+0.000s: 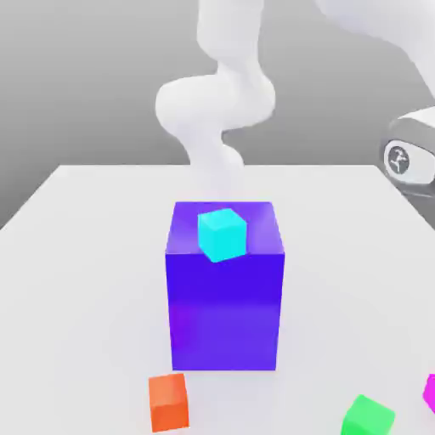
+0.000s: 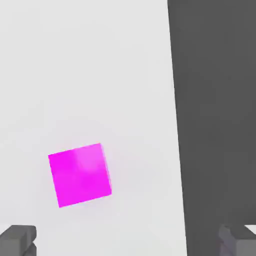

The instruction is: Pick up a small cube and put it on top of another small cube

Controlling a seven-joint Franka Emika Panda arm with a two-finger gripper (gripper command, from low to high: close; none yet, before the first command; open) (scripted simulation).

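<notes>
End effector [image 2: 127, 242] fingers spread wide, nothing held; magenta cube [image 2: 80, 174] on white table [image 2: 75, 60] beneath.

A bare simulated test scene is showing here: a plain white counter [image 1: 85, 221] is sitting against a flat grey backdrop, holding flat-coloured cubes

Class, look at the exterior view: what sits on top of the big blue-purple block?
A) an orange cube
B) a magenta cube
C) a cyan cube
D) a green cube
C: the cyan cube rests on the blue-purple block, while the other small cubes lie on the table.
</notes>
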